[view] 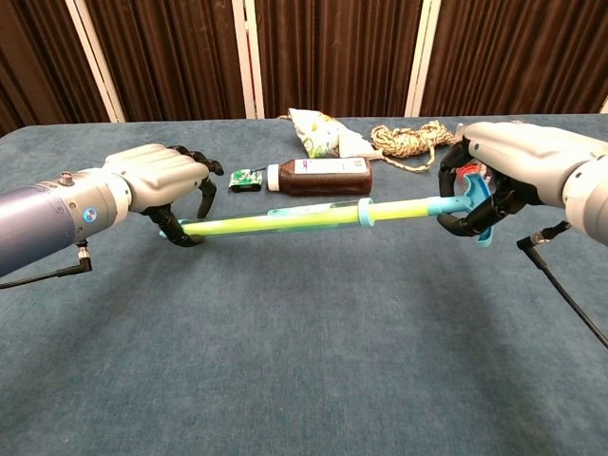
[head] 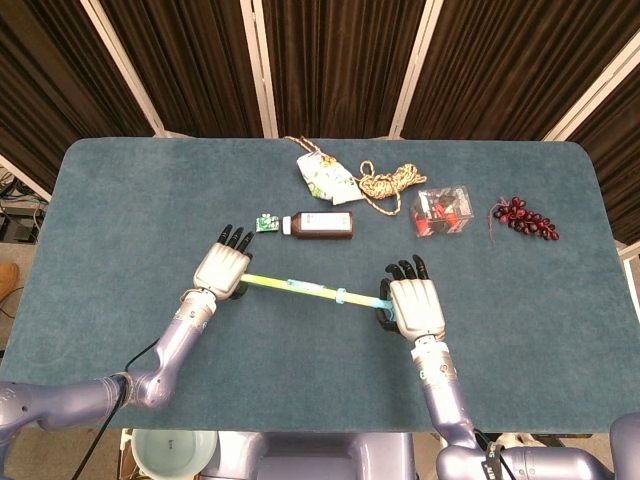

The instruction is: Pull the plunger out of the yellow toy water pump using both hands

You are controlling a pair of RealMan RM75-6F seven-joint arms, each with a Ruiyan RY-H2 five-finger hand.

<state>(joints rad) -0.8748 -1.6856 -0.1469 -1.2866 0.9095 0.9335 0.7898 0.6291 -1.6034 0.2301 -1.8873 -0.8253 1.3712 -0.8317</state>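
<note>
You've got the yellow toy water pump (view: 275, 220) held off the table (view: 304, 361), stretched across the middle of the chest view. Your left hand (view: 161, 180) has its fingers closing round the barrel's far end at the left of frame. Your right hand (view: 503, 176) is curled round the blue T-handle (view: 472, 201) at the right. The plunger (view: 404, 209) shows a stretch of thin rod between the blue collar (view: 365, 215) and the handle, so it's partway out. Hard to say from the head view how much rod is left inside the tube, maybe most of it. To me the pull hasn't begun: the left grip is still closing, and what's left is drawing the hands apart until the plunger clears the barrel.
</note>
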